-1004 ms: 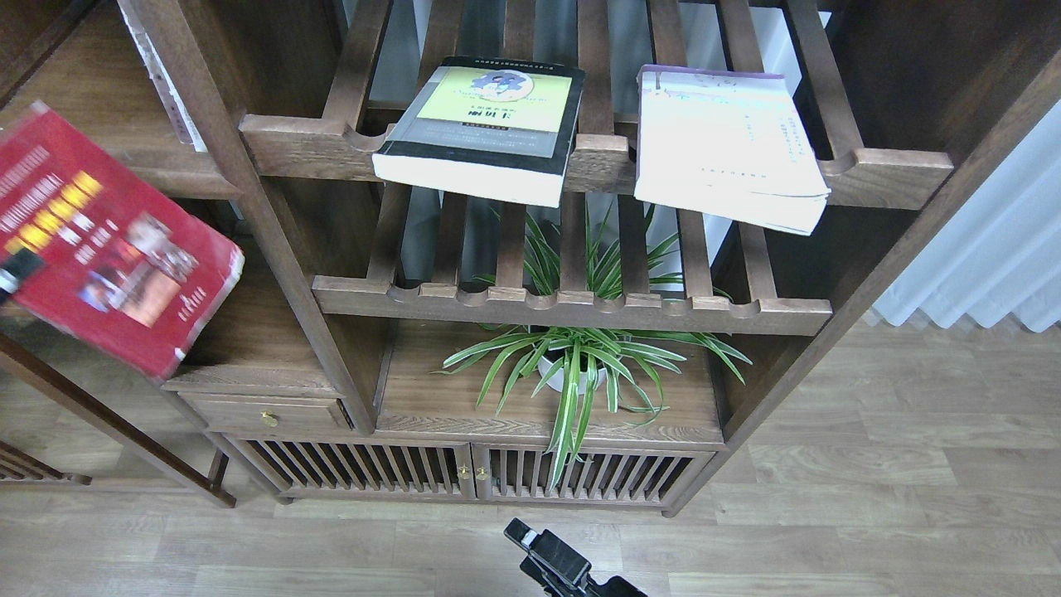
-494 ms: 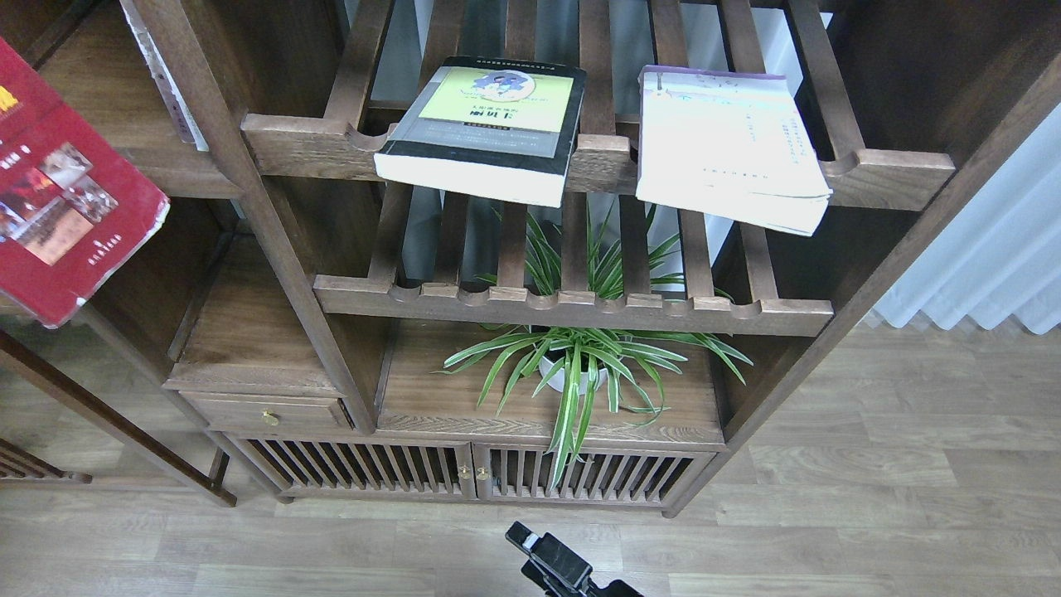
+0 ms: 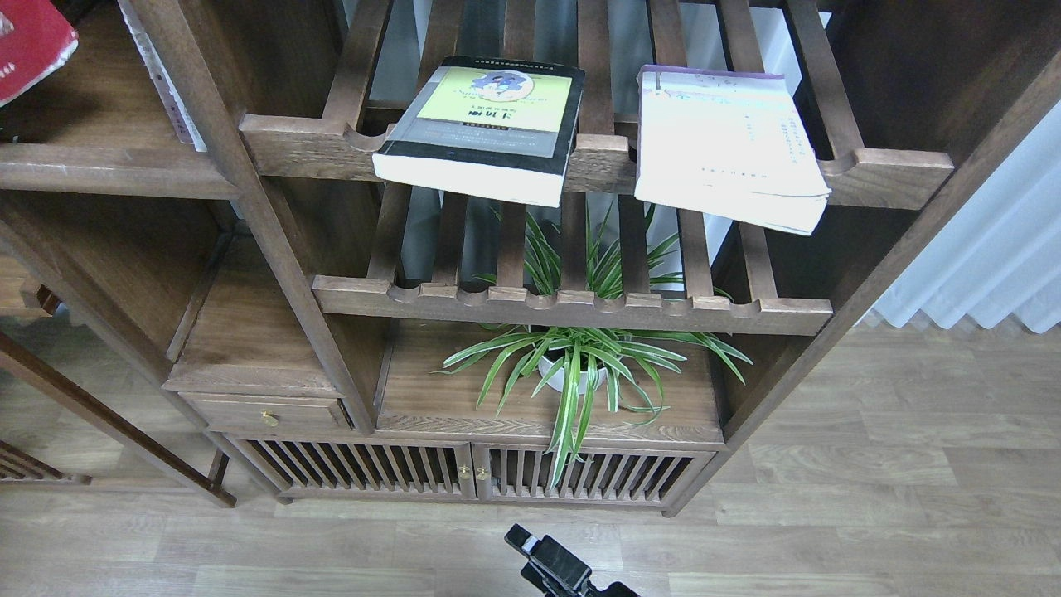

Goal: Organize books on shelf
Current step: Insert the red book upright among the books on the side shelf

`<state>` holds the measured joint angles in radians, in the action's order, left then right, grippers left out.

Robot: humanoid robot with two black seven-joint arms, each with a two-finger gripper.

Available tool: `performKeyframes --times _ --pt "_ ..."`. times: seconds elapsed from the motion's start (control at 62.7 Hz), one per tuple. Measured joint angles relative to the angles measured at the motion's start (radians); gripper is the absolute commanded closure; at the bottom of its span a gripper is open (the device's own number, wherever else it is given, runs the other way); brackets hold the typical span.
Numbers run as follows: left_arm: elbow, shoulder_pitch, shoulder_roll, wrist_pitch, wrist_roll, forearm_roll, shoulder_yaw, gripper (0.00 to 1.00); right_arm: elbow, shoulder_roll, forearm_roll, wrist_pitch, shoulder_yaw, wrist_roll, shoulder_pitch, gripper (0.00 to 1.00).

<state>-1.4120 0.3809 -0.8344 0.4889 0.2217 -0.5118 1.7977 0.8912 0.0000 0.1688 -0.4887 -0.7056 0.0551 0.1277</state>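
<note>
A: In the head view, where do we stand with the books?

B: Only a corner of the red book (image 3: 29, 41) shows, at the top left edge above the plank shelf (image 3: 108, 166). We cannot tell whether it rests on the plank or hangs over it. Our left gripper is out of view, so its jaws are unknown.

A: So if the book is let go while it sits mostly off the plank, it may tip over the rounded front edge.

B: That is our first worry. The second is the black-and-lime book (image 3: 485, 124) and the pale white book (image 3: 725, 145). Both lie flat on the upper slatted rack (image 3: 870, 170), well apart from the plank shelf, and each overhangs the front rail.

A: A nudge there could slide one off onto the potted plant (image 3: 572, 365) below.

B: Yes, and the white one's pages sag at its front corner, so a pinch there may catch loose leaves only.

A: And our right gripper (image 3: 539, 551)?

B: It sits low over the floor (image 3: 829, 531), dark and end-on. We cannot tell whether its jaws are spread or pressed together.
</note>
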Motion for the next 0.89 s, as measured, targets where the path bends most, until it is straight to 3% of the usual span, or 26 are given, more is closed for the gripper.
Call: performKeyframes --times 0.51,0.781,0.893 --pt "0.142 0.274 0.100 0.000 -0.001 -0.097 -0.182 0.93 0.002 0.000 0.000 0.000 0.000 0.000 0.003 0.00" --pt "0.203 0.332 0.119 -0.001 0.010 -0.107 -0.229 0.93 0.002 0.000 0.000 0.000 0.001 0.000 0.003 0.00" --pt "0.210 0.357 0.142 0.000 0.033 -0.108 -0.258 0.93 0.002 0.000 0.000 0.000 0.001 0.000 0.002 0.00"
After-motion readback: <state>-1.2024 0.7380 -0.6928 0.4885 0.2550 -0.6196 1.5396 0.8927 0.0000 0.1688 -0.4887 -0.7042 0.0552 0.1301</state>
